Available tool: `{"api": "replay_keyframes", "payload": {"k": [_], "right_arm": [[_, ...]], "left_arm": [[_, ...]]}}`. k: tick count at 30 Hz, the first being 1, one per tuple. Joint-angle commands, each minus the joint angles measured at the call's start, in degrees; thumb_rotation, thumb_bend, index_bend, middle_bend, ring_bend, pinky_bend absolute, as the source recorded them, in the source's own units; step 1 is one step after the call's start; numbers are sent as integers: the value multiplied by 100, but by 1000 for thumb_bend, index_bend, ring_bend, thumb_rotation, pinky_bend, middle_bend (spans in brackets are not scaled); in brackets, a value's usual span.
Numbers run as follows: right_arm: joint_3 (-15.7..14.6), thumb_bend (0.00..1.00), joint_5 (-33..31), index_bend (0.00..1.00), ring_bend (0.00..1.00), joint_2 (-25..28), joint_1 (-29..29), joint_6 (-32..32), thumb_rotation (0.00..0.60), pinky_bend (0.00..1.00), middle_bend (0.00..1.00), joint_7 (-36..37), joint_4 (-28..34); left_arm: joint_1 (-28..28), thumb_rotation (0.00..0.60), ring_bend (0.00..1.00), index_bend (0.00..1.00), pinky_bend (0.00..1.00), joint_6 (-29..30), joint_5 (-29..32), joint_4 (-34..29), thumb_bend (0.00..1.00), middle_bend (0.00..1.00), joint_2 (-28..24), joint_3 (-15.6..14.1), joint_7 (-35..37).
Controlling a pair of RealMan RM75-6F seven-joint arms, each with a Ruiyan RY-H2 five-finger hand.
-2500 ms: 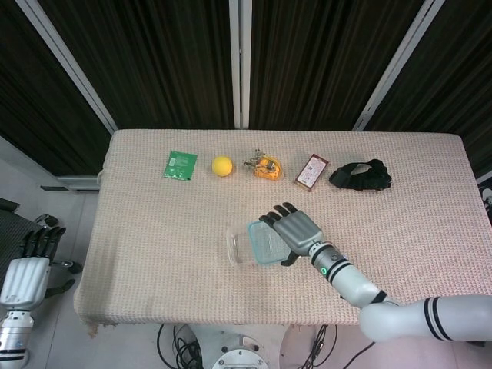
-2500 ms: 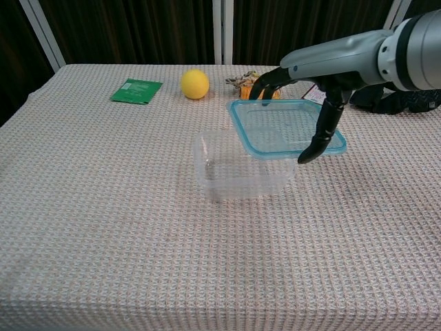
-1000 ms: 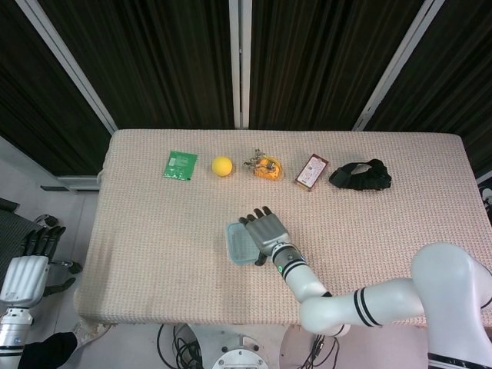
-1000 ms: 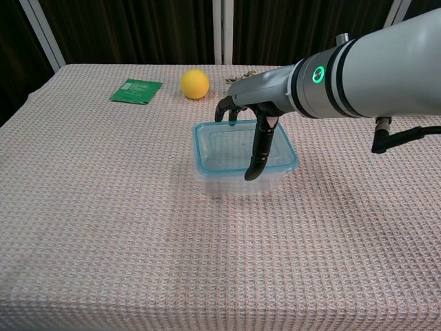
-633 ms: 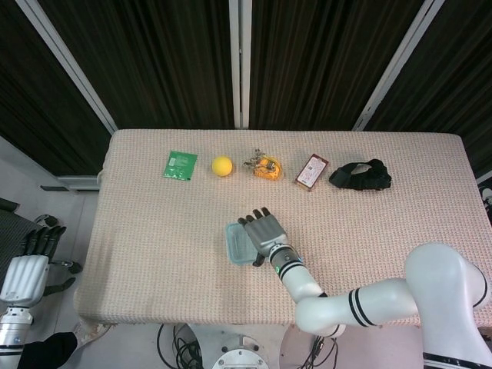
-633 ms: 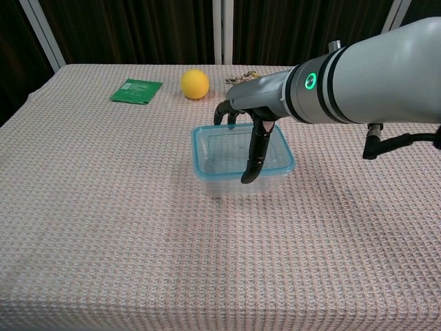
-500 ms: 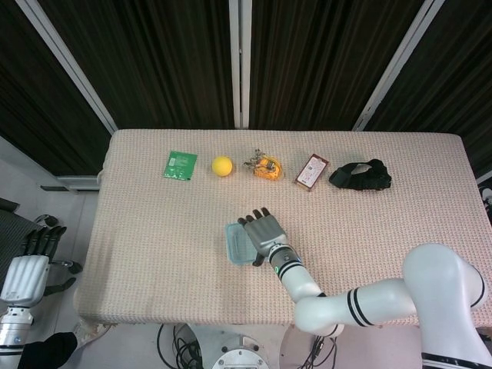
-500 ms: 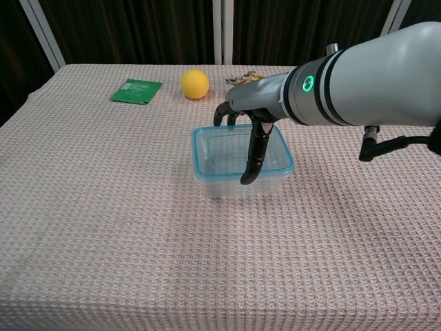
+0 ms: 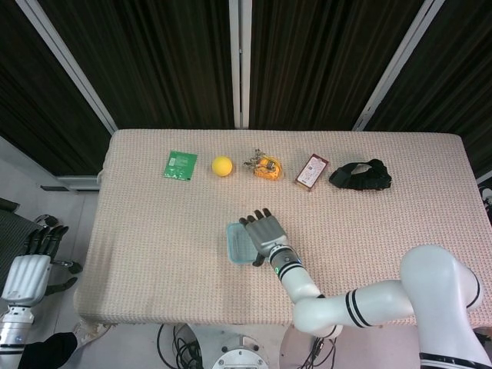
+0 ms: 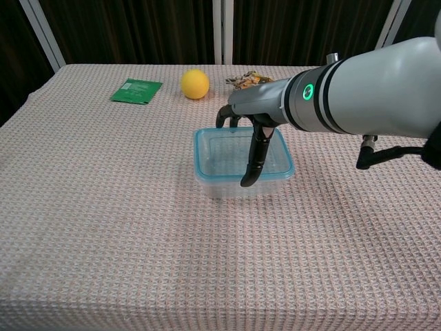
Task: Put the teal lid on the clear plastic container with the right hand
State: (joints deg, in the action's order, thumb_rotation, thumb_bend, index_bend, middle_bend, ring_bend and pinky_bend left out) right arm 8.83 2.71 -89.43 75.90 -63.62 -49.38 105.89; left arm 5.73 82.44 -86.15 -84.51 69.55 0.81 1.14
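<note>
Dark ribbed curtains with pale posts behind. Desk (image 9: 154, 231) under beige waffle-weave cloth. Black cloth (image 9: 360, 175) near far right corner. Container (image 10: 234, 185) mid-desk toward the near edge, lid (image 10: 227, 153) on top. Right hand (image 10: 255, 121) over lid, fingers (image 10: 252, 165) curled down around it. Left hand (image 9: 27, 265) hangs off desk's left edge, fingers loosely apart. Along far edge: green packet (image 9: 179, 164), ball (image 9: 222, 165).

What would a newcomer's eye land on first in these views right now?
First the big grey right hand near the table's middle, fingers draped over the teal lid, which sits on the clear plastic container. Next the yellow ball in the far row of small items, and the left hand hanging off the table's left edge.
</note>
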Motion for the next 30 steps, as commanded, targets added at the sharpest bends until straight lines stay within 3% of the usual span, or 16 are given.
{"api": "replay_keyframes", "payload": {"k": [1,6,14,24,30], "right_arm": [[23,94,-10,289,0,-43,7,9,600,0,202,-37,-31],[37,93,35,235,0,-115,3,-69,600,0,188,-101,-72],[12,6,276,5,0,-137,-134,-223,600,0,125,-85,-3],[8,0,508,0,0,-110,-291,-184,600,0,94,-42,45],[-75,0,791,0,0,38,-393,-270,600,0,16,-67,281]], "left_arm": [[-4,600,0,82,27,1,2,13,0,64,5,-5,13],[-24,600,0,81,27,11,18,46,0,64,20,-13,50],[-20,600,0,81,27,16,5,74,0,64,48,-15,85],[-33,600,0,81,25,41,-8,71,0,64,56,-23,92],[-34,600,0,81,27,52,-13,55,0,64,48,-21,82]]}}
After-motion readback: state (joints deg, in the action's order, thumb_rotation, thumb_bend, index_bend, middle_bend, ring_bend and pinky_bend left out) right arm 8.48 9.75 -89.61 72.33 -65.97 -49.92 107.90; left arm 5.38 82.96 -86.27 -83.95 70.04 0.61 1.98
